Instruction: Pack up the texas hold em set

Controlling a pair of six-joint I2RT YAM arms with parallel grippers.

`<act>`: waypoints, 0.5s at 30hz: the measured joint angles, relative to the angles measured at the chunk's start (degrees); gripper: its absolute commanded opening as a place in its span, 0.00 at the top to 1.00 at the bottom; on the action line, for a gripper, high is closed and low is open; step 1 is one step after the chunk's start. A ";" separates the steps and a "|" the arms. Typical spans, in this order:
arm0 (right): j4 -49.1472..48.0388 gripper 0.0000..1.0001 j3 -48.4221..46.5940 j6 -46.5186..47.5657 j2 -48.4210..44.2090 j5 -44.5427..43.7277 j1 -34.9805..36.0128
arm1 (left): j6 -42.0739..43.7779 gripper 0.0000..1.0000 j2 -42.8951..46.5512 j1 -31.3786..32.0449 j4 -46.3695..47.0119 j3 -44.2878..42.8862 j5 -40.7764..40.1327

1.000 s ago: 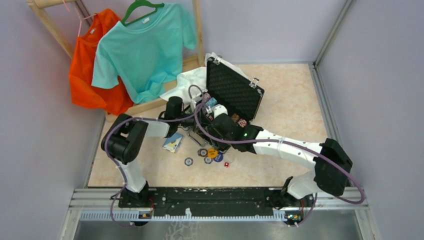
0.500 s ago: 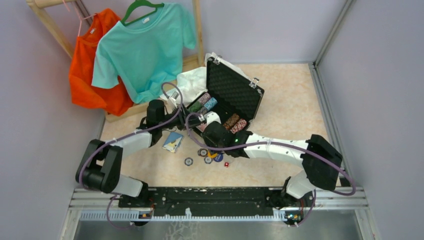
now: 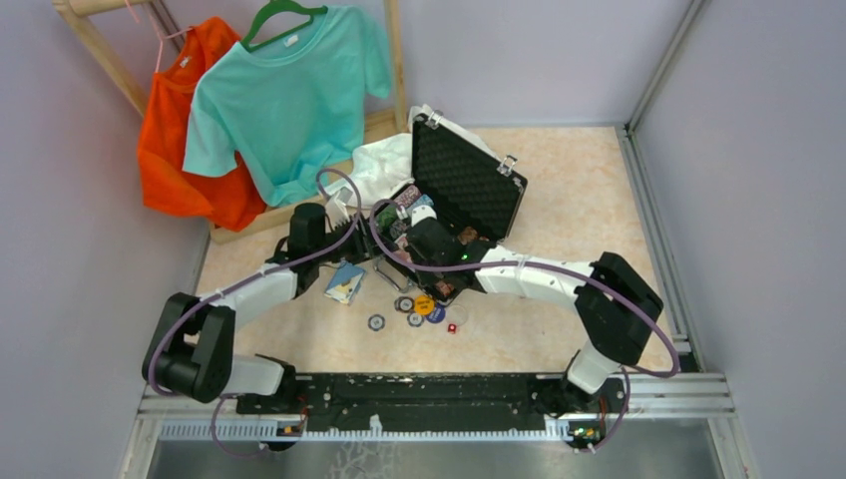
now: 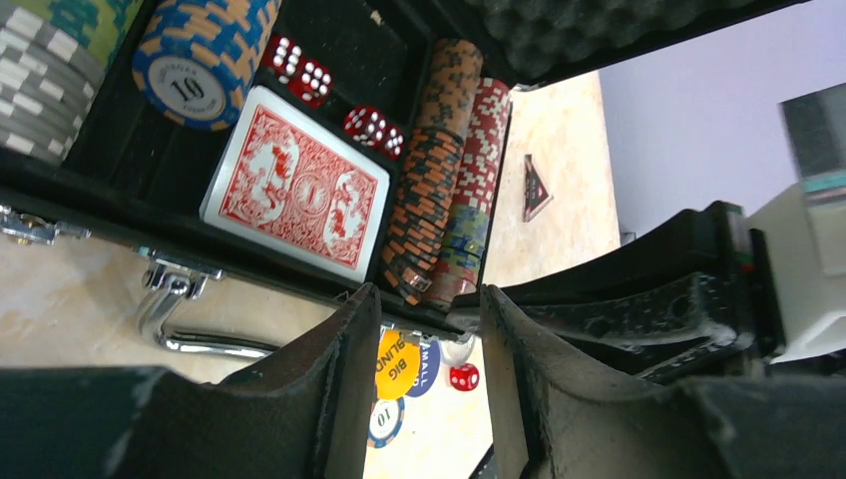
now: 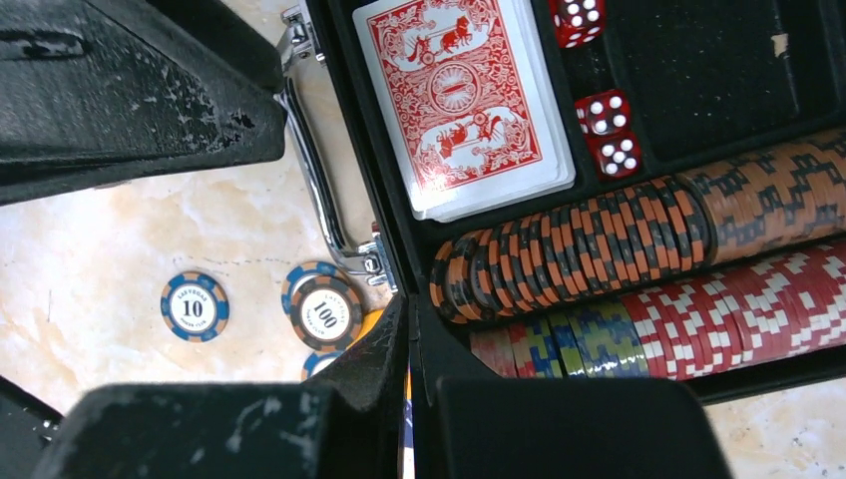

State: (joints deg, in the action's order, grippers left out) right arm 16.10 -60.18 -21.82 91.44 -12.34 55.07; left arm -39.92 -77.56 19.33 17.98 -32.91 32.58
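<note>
Inside the case (image 4: 384, 55) lie one red deck (image 4: 296, 182), four dice (image 4: 311, 80).

Left arm (image 3: 261, 290) stretched forward, left jaws parted, right arm (image 3: 529, 282) reaching leftward, right jaws pressed together

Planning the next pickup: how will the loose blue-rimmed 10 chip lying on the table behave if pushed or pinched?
The 10 chip lies flat on the smooth-looking table, so a push will probably slide it rather than tip it. It looks thin and rigid, so a pinch likely finds little edge. Being round, it might roll if stood on its rim.
</note>
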 measured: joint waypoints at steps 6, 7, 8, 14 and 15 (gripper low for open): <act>-1.03 1.00 -0.70 0.24 1.31 1.81 0.00 | 0.28 0.52 0.00 -0.22 0.61 -0.66 0.24; -1.09 1.00 -0.70 0.24 1.38 1.95 0.00 | 0.39 0.52 -0.02 -0.28 0.61 -0.55 0.24; -1.18 1.00 -0.70 0.22 1.46 1.97 0.00 | 0.46 0.52 -0.02 -0.37 0.59 -0.46 0.24; -1.46 1.00 -0.55 0.17 2.38 2.05 -0.22 | 0.61 0.52 0.00 -0.74 0.39 -0.04 0.31; -1.57 1.00 -0.50 0.17 2.54 2.19 -0.42 | 0.61 0.52 0.00 -0.79 0.42 -0.04 0.37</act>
State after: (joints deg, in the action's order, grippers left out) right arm 14.52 -60.69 -21.65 93.97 -10.15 54.65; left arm -39.31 -77.56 18.55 18.39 -32.95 32.95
